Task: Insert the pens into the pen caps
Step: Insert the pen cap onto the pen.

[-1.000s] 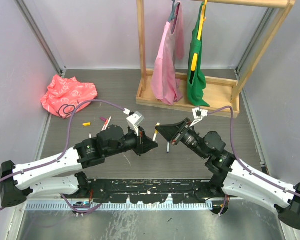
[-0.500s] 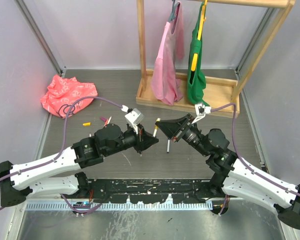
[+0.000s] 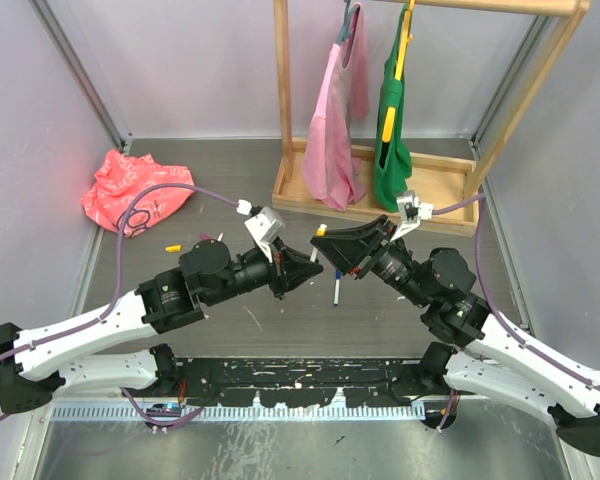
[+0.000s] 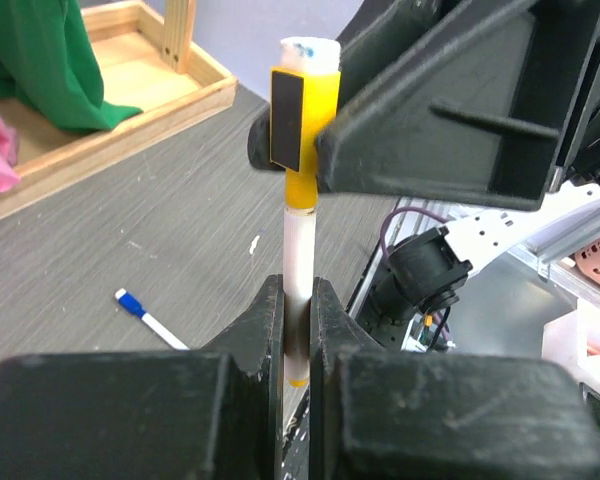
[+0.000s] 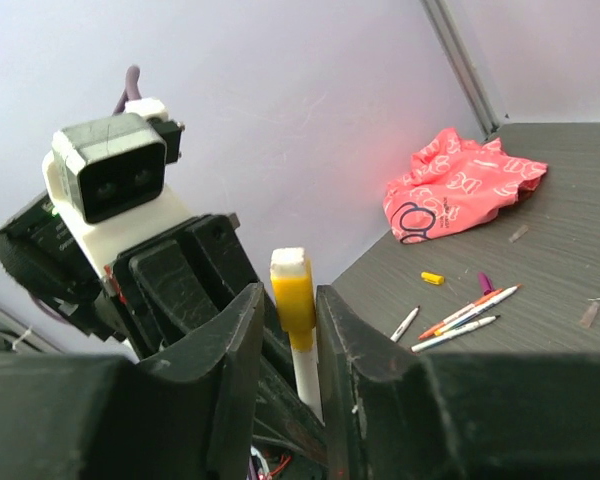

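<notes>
Two robot arms meet nose to nose above the middle of a grey bench. The left gripper has its jaws clenched on the white barrel of a yellow pen, which stands up out of them. A yellow cap sits on the pen's upper end, between the jaws of the right gripper. Those jaws are opening and do not pinch the cap.

The pen looks light, stiff and smooth, so it would likely pivot if gripped near an end. Mid-barrel seems the safest hold, with the cap taken across its sides.

A blue pen lies on the bench below, and loose pens lie to the left. The wooden rack stands well apart behind, leaving room to draw the arms apart.
</notes>
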